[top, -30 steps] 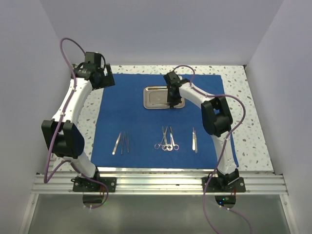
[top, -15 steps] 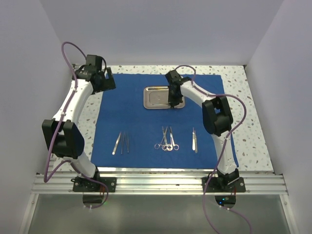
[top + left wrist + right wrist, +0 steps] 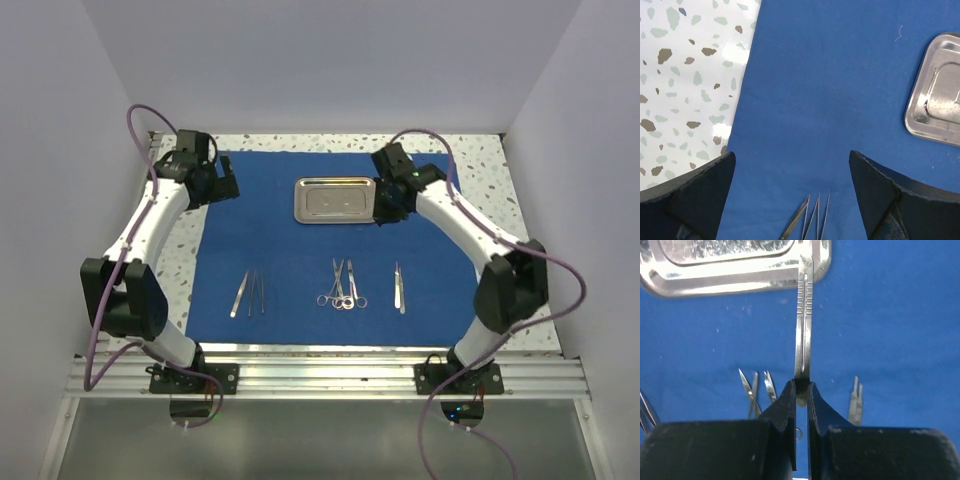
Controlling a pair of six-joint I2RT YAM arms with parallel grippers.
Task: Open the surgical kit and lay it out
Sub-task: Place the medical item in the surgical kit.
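Note:
The royal-blue cloth [image 3: 290, 250] lies spread flat. The steel tray [image 3: 335, 198] sits on its far middle. Tweezers [image 3: 250, 293], scissors and forceps [image 3: 343, 285] and another slim tool [image 3: 399, 287] lie in a row on the near half. My right gripper [image 3: 387, 207] is at the tray's right edge. In the right wrist view it [image 3: 801, 390] is shut on a flat ribbed silver instrument [image 3: 804, 315] whose far end reaches over the tray rim [image 3: 822, 260]. My left gripper [image 3: 790, 180] is open and empty above the cloth's left part [image 3: 830, 100], with tweezer tips [image 3: 812, 220] below it.
The speckled tabletop [image 3: 500, 200] shows around the cloth on the left, right and far sides. White walls enclose the table on three sides. The metal rail [image 3: 320, 375] carries the arm bases at the near edge.
My right gripper has moved right from over the tray to its right edge, and that arm's elbow has swung out to the right. My left gripper has shifted slightly.

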